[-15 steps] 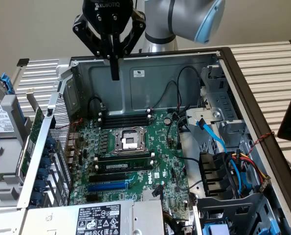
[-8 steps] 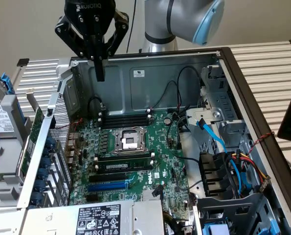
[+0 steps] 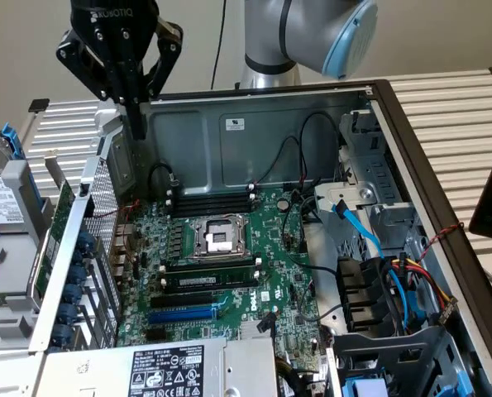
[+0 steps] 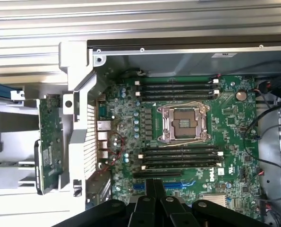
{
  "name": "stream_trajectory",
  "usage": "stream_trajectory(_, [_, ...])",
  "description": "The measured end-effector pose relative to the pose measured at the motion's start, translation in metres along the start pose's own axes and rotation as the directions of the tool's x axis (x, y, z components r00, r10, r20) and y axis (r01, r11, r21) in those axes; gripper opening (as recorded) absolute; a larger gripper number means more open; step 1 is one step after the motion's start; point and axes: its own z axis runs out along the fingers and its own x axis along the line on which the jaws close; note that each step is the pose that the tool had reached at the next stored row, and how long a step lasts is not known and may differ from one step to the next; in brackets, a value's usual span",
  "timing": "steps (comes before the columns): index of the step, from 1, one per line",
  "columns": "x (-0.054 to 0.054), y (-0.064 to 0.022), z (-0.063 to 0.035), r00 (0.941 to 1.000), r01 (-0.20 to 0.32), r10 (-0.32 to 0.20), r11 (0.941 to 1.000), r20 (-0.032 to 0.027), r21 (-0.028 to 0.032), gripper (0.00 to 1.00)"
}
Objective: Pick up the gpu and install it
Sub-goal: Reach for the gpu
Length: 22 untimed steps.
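The open computer case [image 3: 196, 132] holds the green motherboard [image 3: 270, 248]. The gripper [image 3: 136, 120], pinched closed and empty, hangs above the case's corner at the exterior view's left. The gpu [image 4: 49, 137] stands on edge just outside that wall.

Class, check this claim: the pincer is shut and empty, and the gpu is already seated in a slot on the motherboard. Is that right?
No. The gpu is not seated on the motherboard; the wrist view shows it standing outside the case, beside its perforated wall. The pincer is indeed shut and empty.
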Motion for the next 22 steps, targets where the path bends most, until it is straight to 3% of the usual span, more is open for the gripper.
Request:
stream_trajectory(12, [0.052, -0.0037, -0.0010, 1.0000, 0.000, 0.000, 1.0000, -0.0033, -0.0087, 0.11])
stream_trajectory(22, [0.088, -0.0034, 0.0011, 1.0000, -0.001, 0.001, 1.0000, -0.0068, -0.0090, 0.11])
